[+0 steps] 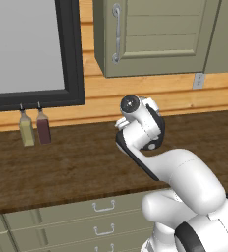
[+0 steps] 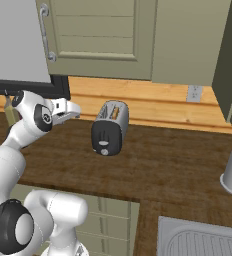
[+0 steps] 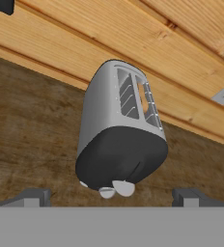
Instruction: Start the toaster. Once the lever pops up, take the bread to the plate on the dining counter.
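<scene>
While the tool (image 3: 109, 195) hangs released, the rounded silver toaster (image 2: 108, 128) stands on wood-grain worktop (image 2: 168, 165).

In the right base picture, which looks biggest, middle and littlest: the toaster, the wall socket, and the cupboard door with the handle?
Biggest to smallest, as they look in the right base view:
1. cupboard door
2. toaster
3. wall socket
The door runs past the picture's top edge, so part of it is cut off.
</scene>
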You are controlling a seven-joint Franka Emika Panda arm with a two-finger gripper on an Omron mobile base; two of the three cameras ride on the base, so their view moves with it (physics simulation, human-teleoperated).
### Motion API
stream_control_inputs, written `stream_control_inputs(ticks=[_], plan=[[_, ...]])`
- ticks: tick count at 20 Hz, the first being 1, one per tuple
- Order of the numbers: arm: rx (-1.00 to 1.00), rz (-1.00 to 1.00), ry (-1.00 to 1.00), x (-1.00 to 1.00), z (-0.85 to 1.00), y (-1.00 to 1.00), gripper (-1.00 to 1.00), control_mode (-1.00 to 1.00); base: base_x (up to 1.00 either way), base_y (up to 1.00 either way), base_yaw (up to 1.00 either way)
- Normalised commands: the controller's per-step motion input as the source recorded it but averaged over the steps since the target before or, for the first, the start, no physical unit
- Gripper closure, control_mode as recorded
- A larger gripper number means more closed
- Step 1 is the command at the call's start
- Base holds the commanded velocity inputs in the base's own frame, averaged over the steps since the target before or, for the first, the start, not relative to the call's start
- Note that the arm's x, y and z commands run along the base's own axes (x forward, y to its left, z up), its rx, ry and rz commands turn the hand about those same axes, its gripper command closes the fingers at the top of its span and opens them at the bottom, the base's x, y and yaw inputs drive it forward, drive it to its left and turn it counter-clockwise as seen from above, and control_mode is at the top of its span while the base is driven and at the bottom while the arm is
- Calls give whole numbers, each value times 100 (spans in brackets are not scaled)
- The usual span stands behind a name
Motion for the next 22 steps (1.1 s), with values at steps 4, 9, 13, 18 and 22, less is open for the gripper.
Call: stream_control_inputs(ticks=[4, 9, 13, 18, 22], plan=[[0, 0, 0, 0, 0, 0, -100, -100, 0, 0, 0], [0, 0, 0, 0, 0, 0, -100, -100, 0, 0, 0], [0, 0, 0, 0, 0, 0, -100, -100, 0, 0, 0], [0, 0, 0, 0, 0, 0, -100, -100, 0, 0, 0], [0, 0, 0, 0, 0, 0, -100, -100, 0, 0, 0]])
